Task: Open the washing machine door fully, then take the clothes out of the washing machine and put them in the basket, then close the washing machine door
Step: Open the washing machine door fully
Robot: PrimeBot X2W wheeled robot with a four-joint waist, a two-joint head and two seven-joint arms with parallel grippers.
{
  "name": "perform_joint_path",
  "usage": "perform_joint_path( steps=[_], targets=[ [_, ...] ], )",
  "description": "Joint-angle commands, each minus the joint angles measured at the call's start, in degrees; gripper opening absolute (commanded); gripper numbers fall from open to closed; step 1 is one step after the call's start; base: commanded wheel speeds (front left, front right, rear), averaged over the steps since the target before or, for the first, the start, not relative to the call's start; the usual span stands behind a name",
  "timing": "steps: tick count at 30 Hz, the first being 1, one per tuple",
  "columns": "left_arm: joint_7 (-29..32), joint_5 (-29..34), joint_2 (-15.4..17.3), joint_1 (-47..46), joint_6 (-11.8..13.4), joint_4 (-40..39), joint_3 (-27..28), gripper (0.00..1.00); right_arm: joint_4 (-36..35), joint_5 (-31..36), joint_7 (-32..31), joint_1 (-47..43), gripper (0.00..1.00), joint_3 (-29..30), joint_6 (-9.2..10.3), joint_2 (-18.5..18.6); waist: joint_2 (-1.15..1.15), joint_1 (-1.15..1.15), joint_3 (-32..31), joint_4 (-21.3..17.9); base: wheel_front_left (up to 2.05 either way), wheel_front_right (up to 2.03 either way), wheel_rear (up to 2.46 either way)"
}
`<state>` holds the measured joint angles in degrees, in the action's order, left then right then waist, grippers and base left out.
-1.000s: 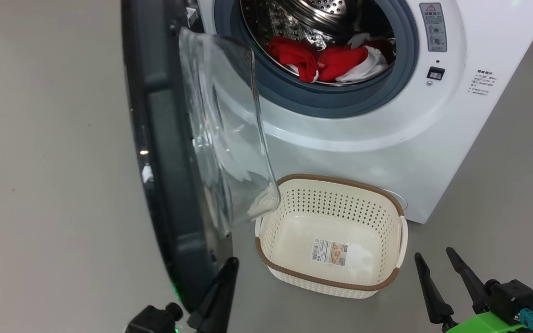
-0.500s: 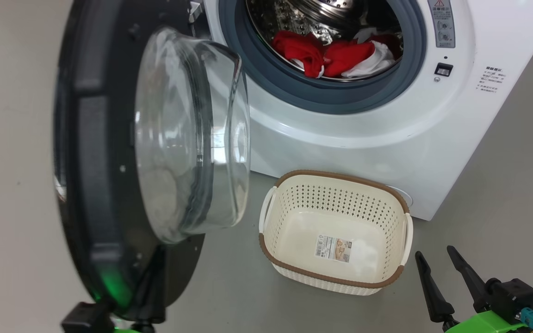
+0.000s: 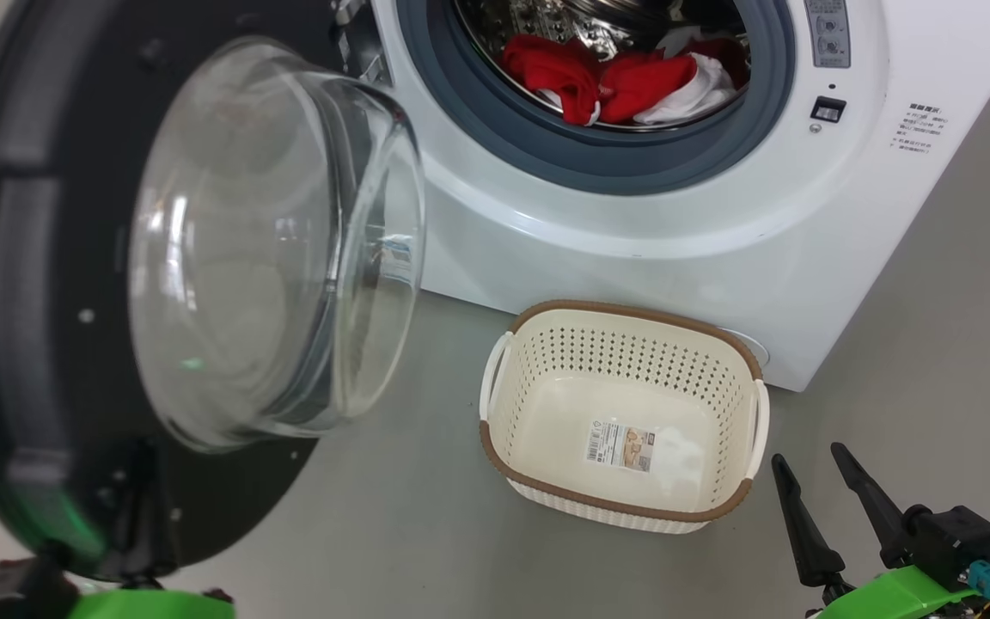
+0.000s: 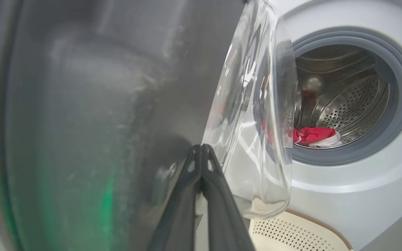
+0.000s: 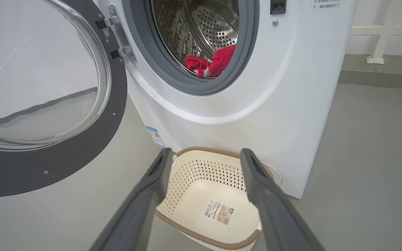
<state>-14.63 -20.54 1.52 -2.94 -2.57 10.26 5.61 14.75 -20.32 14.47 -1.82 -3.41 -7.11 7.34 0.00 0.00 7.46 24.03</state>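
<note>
Upper half of the head view: washing machine [image 3: 632,249], drum mouth exposed. Washing machine door [image 3: 22,284] fills the left side, swung well away from the opening, glass bowl [image 3: 263,241] facing the camera. Step in hand looks like the tail of "open fully": hinge side at upper centre, door near its limit by my read.

Basket [image 3: 624,311] sits on the floor just in front of the machine, lower centre, nothing in it but its sticker. Clothes [image 3: 624,82] lie in the drum at top centre, red with white, none out yet.

Left gripper [image 4: 201,153]: fingers pressed together, tips against the door's inner face just beside the bowl, so pushing, not gripping. Right gripper [image 3: 809,460]: lower right, fingers spread wide, holding nothing, well apart from the drum.

Next move, my call: back the left arm off the door, then send the right gripper up into the drum. The door bowl stands close to the reach path.

Writing:
- Warning sticker [image 3: 830,34], triangle icon, text too small.
- Printed lines [image 3: 920,129], Chinese, unreadable.
- Blue label [image 5: 155,134], QR code.
- Basket sticker [image 3: 621,447], barcode.
- No brand legible.
</note>
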Motion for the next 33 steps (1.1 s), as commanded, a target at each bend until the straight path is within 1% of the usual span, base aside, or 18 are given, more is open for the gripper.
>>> perform_joint_path(
  steps=[1,12,13,14,16,18,22,25,29,33],
  targets=[
    [-0.37,0.87,1.35,-2.94,0.14,-1.09,4.93,0.0,-1.44,0.71,0.52,1.81,1.0,-1.44,-0.37,1.1,0.0,0.0,0.38,-0.22,0.0,0.0,0.0],
    [-0.37,4.24,1.36,-7.74,-2.38,2.45,16.71,0.0,-1.32,0.8,0.52,2.37,1.0,-1.65,-0.37,1.38,0.0,0.0,1.66,-1.12,0.0,0.0,0.0],
    [-0.37,5.18,1.77,-9.12,-2.91,3.73,19.09,0.0,-1.32,0.88,0.52,2.48,1.0,-1.73,-0.37,1.44,0.0,0.0,1.94,-1.27,0.0,0.0,0.0],
    [-0.37,5.18,1.77,-9.12,-2.91,3.73,19.09,0.0,-1.32,0.88,0.52,2.48,1.0,-1.73,-0.37,1.44,0.0,0.0,1.94,-1.27,0.0,0.0,0.0],
    [-0.37,6.65,2.32,-11.1,-3.52,5.16,21.95,0.0,-1.44,1.02,0.52,2.81,1.0,-1.76,-0.37,1.61,0.0,0.0,2.49,-1.54,0.0,0.0,0.0],
    [-0.37,7.49,2.82,-12.31,-3.83,6.07,23.65,0.0,-1.53,1.09,0.52,2.98,1.0,-1.74,-0.37,1.73,0.0,0.0,2.82,-1.74,0.0,0.0,0.0],
    [-0.37,8.46,3.81,-14.7,-4.31,8.15,26.63,0.0,-1.75,1.22,0.52,3.4,1.0,-1.64,-0.37,2.03,0.0,0.0,3.7,-2.16,0.0,0.0,0.0],
    [-0.37,8.84,4.73,-16.61,-4.58,9.97,28.25,0.0,-1.92,1.27,0.52,3.67,1.0,-1.54,-0.37,2.24,0.0,0.0,4.48,-2.37,0.0,0.0,0.0],
    [-0.37,9.19,5.16,-18.27,-4.73,11.42,29.72,0.0,-2.04,1.34,0.52,3.98,1.0,-1.57,-0.37,2.4,0.0,0.0,5.18,-2.58,0.0,0.0,0.0],
    [-0.37,8.82,6.89,-20.59,-4.86,14.22,31.7,0.0,-2.14,1.4,0.52,4.51,1.0,-1.71,-0.37,2.61,0.0,0.0,5.95,-2.91,0.0,0.0,0.0]
  ],
)
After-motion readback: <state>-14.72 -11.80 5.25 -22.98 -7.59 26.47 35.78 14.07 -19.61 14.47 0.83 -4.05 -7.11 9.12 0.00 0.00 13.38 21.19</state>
